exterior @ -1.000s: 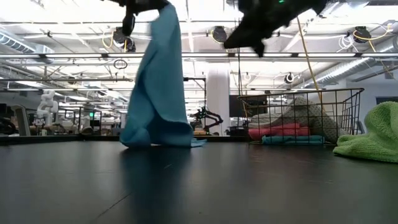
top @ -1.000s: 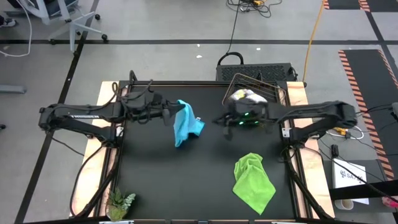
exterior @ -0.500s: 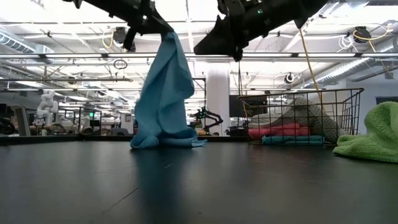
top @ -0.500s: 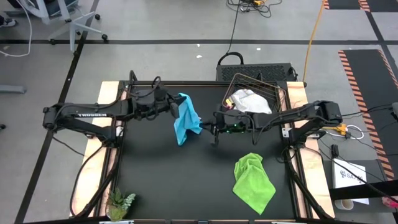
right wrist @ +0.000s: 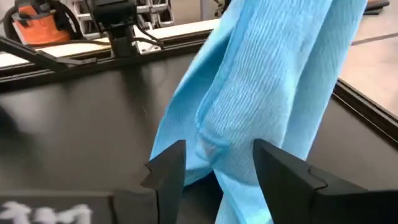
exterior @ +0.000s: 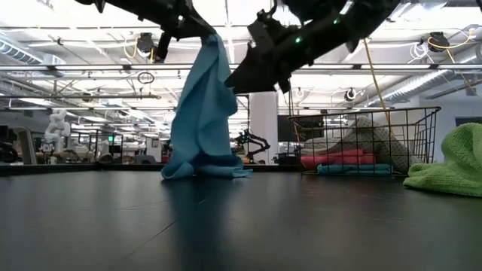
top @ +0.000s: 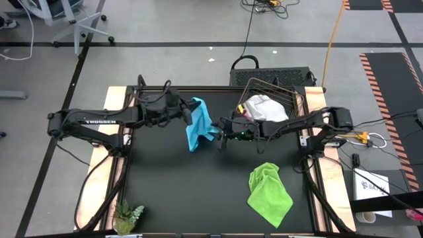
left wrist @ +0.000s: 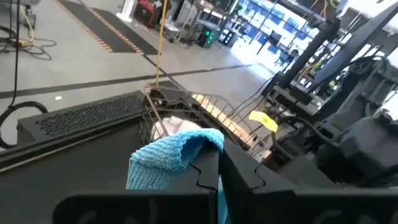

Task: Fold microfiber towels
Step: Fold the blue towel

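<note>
Small green plant [top: 127, 215] down in the near left corner of the black table [top: 198, 198], lime green towel [top: 269, 192] crumpled in a heap near right, not touched by anything. Further back, about mid-table, light blue towel [top: 198, 124] hanging up off the surface, top corner pinched tight in the left gripper [top: 187, 113], bottom edge bunched up on the tabletop. Coming in from the right side, right gripper [top: 221, 139] sitting right up against the hanging blue cloth, jaws spread wide, not gripping anything. From the right wrist view, fingers [right wrist: 168, 165] parted with a fold of the blue fabric right between them, can't tell if actually touching. Behind that on the far right, wire basket [top: 291, 99] with a white-grey towel [top: 266, 108] piled on top; in the low view also a pink towel [exterior: 335, 159] and another blue towel [exterior: 354, 168] lying flat at the bottom of it.
</note>
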### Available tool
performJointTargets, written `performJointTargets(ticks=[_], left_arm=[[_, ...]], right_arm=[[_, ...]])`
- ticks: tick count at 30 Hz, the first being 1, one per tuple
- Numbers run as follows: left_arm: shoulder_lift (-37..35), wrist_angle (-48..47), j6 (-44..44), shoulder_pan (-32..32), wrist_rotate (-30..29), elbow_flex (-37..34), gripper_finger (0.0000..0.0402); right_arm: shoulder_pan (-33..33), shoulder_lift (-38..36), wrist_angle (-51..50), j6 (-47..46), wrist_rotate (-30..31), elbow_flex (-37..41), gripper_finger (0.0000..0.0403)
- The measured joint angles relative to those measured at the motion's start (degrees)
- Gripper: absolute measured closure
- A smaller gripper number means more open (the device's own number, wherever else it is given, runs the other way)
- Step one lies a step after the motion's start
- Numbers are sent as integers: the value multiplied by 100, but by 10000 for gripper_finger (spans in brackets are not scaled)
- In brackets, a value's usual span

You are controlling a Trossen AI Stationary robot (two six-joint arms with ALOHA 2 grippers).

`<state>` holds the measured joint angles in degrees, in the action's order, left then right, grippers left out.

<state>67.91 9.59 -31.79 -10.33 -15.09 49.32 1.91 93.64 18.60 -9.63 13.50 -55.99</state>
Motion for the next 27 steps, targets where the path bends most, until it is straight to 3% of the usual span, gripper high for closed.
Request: performJointTargets(ticks=[11,27], left_arm=[[14,20,-12,18,9,-4,397],[14,52,0,11,9,-4,390]], right_arm=[[190,580,817,23,0,0,218],[251,595,1288,-61,-145,0,227]])
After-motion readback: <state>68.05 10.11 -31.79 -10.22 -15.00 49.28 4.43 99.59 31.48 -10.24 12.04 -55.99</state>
